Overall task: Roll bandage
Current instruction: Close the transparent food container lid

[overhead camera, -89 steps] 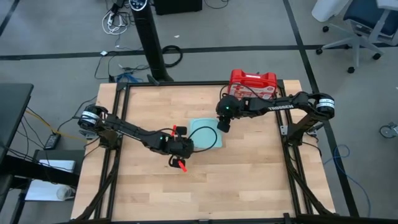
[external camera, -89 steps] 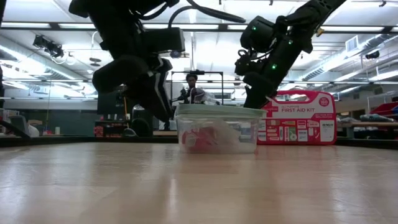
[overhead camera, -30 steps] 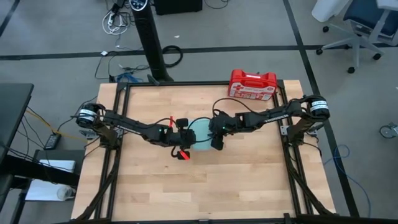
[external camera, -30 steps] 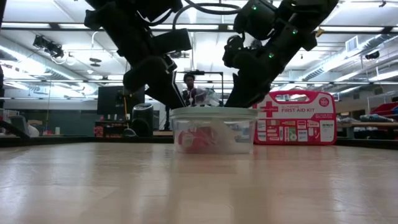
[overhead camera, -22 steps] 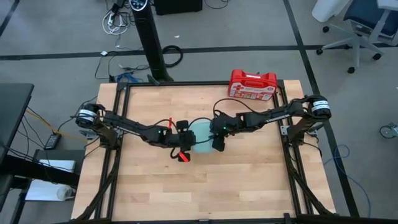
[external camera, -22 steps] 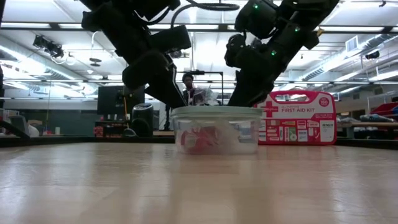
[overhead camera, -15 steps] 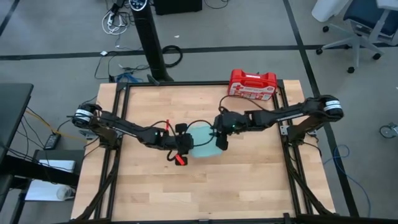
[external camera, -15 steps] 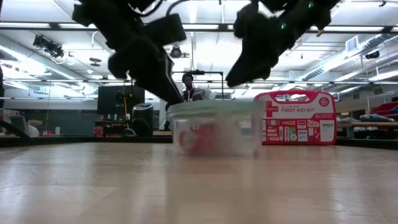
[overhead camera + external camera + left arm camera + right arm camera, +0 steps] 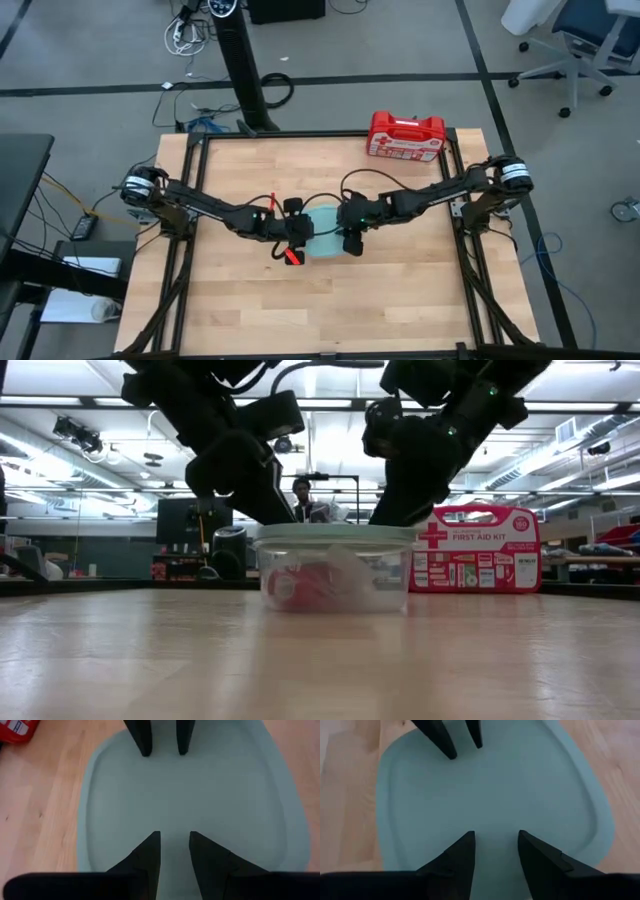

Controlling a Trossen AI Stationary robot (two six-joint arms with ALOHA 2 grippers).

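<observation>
A clear plastic container [image 9: 335,575] with a pale green lid [image 9: 323,232] stands at the table's middle. The red bandage [image 9: 300,588] lies inside it as a bundle, next to crumpled pale material. My left gripper [image 9: 306,233] stands over the lid's left part with its fingers a little apart [image 9: 174,840]. My right gripper [image 9: 340,234] stands over the lid's right part with its fingers a little apart [image 9: 495,837]. Each wrist view shows the other gripper's fingers across the lid. My left gripper sets its two fingertips [image 9: 152,845] on the lid's top [image 9: 172,822] near its left edge, slanting down from the table's left. The lid sits flat on the container. My right gripper sets its two fingertips [image 9: 465,845] on the lid's top [image 9: 495,820] near its right edge, slanting down from the table's right.
A red hard first-aid case [image 9: 406,136] stands at the table's far right edge and shows behind the container in the low view [image 9: 478,550]. Bare wood lies in front of the container toward the near edge. A person shows far off in the room [image 9: 305,500].
My left gripper has stayed almost in place over the lid, and my right gripper has moved well toward the table's near edge. The container has slid toward the near edge and stays upright with its lid on.
</observation>
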